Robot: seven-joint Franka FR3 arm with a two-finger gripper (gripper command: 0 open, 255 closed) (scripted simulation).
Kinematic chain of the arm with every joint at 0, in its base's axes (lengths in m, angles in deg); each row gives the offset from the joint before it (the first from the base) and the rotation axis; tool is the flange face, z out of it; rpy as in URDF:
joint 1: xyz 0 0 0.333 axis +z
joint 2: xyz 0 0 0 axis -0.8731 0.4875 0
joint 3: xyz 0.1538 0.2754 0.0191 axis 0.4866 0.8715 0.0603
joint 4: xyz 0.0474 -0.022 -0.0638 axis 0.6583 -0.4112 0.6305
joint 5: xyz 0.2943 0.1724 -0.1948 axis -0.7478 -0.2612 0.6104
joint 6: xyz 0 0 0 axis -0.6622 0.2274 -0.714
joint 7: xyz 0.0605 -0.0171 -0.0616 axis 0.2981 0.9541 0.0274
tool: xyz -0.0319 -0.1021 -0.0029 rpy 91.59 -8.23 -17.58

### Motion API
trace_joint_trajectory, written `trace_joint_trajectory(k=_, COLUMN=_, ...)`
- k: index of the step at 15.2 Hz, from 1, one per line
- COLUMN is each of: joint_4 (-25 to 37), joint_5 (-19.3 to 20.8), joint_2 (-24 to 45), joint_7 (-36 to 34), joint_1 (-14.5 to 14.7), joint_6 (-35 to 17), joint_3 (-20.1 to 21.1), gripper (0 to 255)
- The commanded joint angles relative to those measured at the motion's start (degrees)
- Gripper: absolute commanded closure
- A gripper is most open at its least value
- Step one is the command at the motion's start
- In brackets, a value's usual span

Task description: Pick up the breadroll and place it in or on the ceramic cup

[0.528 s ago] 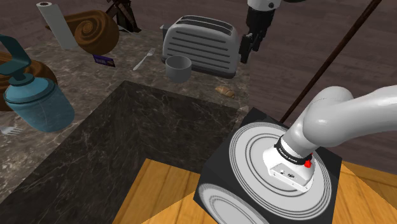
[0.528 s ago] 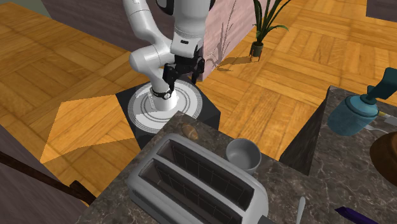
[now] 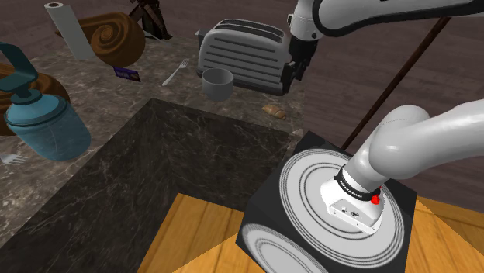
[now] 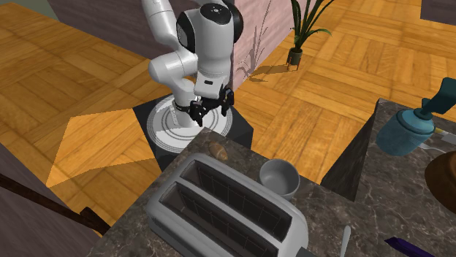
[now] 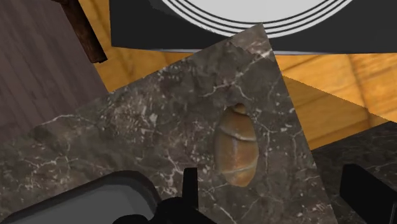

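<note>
Brown and ridged, the roll [image 5: 236, 146] lies on the dark marbled counter [image 5: 146, 127] near its corner. It is close to the toaster's [image 3: 244, 54] end and apart from the grey cup [image 3: 218, 83]. The gripper [image 3: 297, 71] hangs above the roll, its fingers [image 5: 366, 191] spread wide and touching nothing. The roll lies ahead of the gap between them.

Hand [image 3: 298, 71] beside toaster [image 3: 240, 54], breadroll [image 3: 273, 111] and cup [image 3: 218, 83] on counter [image 3: 194, 147]
</note>
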Motion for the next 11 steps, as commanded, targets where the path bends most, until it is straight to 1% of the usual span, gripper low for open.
trace_joint_trajectory(k=1, joint_4=-2.4, joint_5=-0.6, joint_2=2.2, joint_7=1.0, joint_1=-0.1, joint_6=-5.2, joint_3=-1.4, gripper=0)
trace_joint_trajectory(k=7, joint_4=-6.7, joint_5=-3.6, joint_2=11.9, joint_7=4.6, joint_1=0.5, joint_6=-20.2, joint_3=-5.3, gripper=0)
trace_joint_trajectory(k=11, joint_4=-8.4, joint_5=-3.7, joint_2=14.1, joint_7=4.7, joint_1=0.6, joint_6=-24.1, joint_3=-5.4, gripper=0)
